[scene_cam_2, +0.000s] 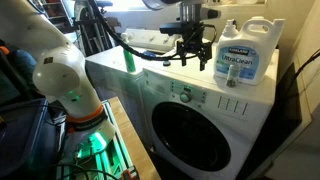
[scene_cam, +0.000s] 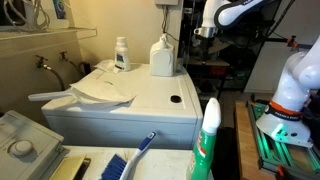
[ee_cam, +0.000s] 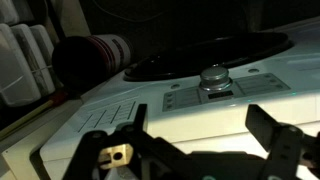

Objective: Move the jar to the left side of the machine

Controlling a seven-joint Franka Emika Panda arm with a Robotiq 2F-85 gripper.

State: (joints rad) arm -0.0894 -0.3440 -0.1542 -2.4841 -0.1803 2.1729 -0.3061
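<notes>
A small glass jar stands on top of a white front-loading washer (scene_cam_2: 205, 130); a larger white jug (scene_cam_2: 265, 35) stands behind it. In an exterior view a white jug (scene_cam: 162, 57) stands on top, near the far edge of the machine (scene_cam: 150, 100), a boxy white appliance with a flat top and a small round dark object on it. My gripper (scene_cam_2: 190, 56) is open and empty. It hangs just above the washer top, apart from the jar and the jug, and also shows in an exterior view (scene_cam: 205, 38). In the wrist view the open fingers (ee_cam: 190, 145) frame the washer's control knob (ee_cam: 212, 78).
A white cloth (scene_cam: 100, 90) lies on the machine top. A small bottle with a blue label (scene_cam: 121, 53) stands at the back. A white-capped green bottle (scene_cam: 208, 140) and a small grey device with a dial (scene_cam: 22, 145) are in the foreground. The robot base (scene_cam_2: 70, 90) stands beside the washer.
</notes>
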